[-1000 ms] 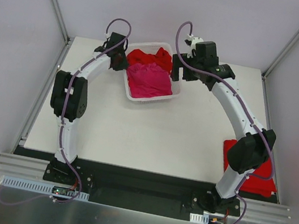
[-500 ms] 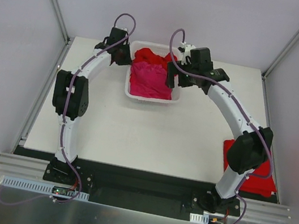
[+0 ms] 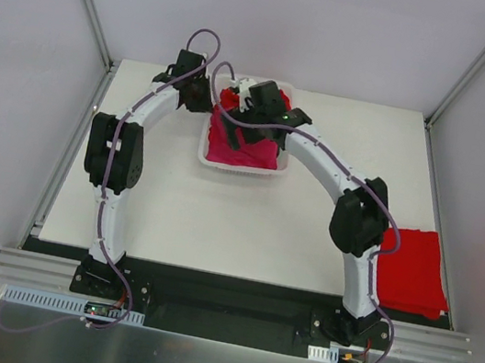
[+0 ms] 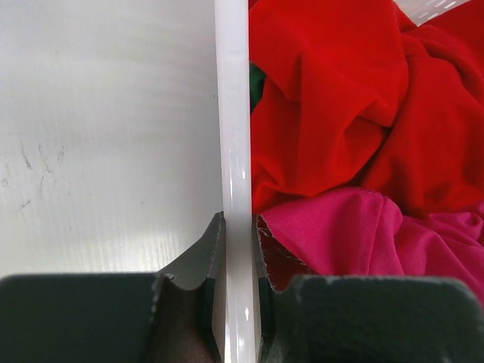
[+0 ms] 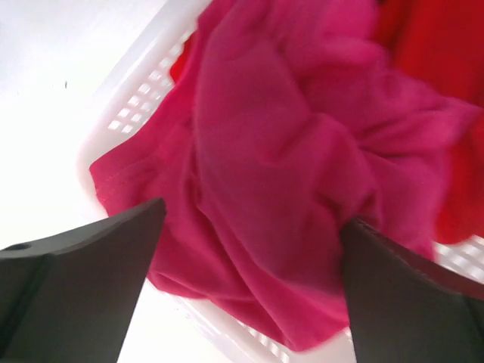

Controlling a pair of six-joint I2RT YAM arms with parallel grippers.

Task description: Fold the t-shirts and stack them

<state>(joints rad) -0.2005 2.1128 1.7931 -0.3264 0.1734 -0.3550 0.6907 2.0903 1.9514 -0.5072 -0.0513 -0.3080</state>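
Pinching basket [image 4: 233, 113], left fingers [image 4: 193, 263]; right fingers [image 5: 83, 257] wide.

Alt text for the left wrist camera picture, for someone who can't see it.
The left gripper is clamped on the white basket's rim, which runs up the frame. Right of the rim lie red t-shirts and, nearer, a magenta-pink t-shirt; left is the table.

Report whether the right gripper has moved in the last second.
Yes. The right gripper swung left, away from the table's right edge, and now hangs open over the magenta t-shirt in the basket.
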